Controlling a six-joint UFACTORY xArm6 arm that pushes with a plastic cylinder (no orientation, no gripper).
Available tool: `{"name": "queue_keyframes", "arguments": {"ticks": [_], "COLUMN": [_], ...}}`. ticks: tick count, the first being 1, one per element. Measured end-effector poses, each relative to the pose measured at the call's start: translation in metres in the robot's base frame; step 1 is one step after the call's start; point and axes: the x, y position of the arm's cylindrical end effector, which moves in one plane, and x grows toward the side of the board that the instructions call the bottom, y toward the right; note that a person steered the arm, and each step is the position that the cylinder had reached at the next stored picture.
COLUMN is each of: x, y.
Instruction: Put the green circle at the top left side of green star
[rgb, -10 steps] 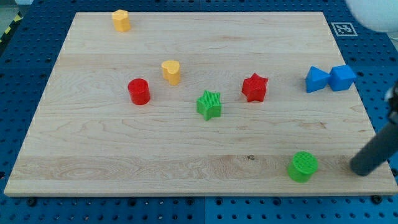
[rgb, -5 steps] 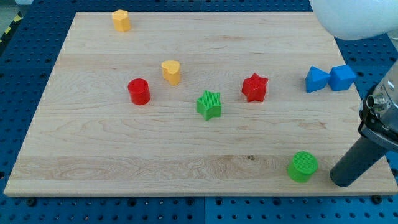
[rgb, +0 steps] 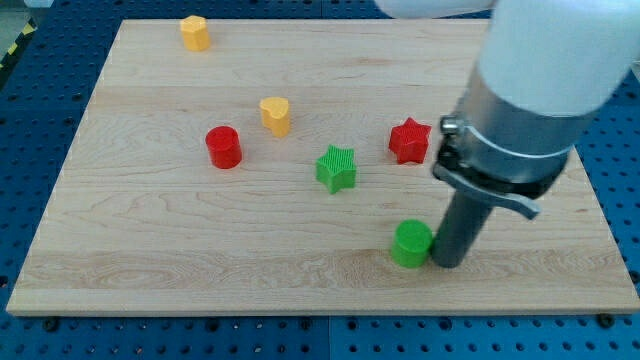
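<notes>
The green circle (rgb: 411, 243) lies on the wooden board (rgb: 150, 250) near the view's bottom, right of centre. My tip (rgb: 446, 263) touches its right side. The green star (rgb: 337, 168) sits near the board's centre, up and to the left of the green circle. The arm's body covers the board's right part.
A red star (rgb: 408, 140) sits right of the green star, partly next to the arm. A red cylinder (rgb: 224, 147) and a yellow heart (rgb: 276, 115) lie to the star's left. An orange block (rgb: 195, 32) is at the top left. The blue blocks are hidden.
My tip swept left from the board's right edge, reached the green circle and pushed it left and slightly up. The arm now hides the two blue blocks.
</notes>
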Motion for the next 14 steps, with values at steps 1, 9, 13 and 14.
{"name": "queue_keyframes", "arguments": {"ticks": [1, 9, 13, 14], "x": [-0.001, -0.044, -0.033, -0.043], "y": [-0.032, -0.166, -0.156, -0.147]}}
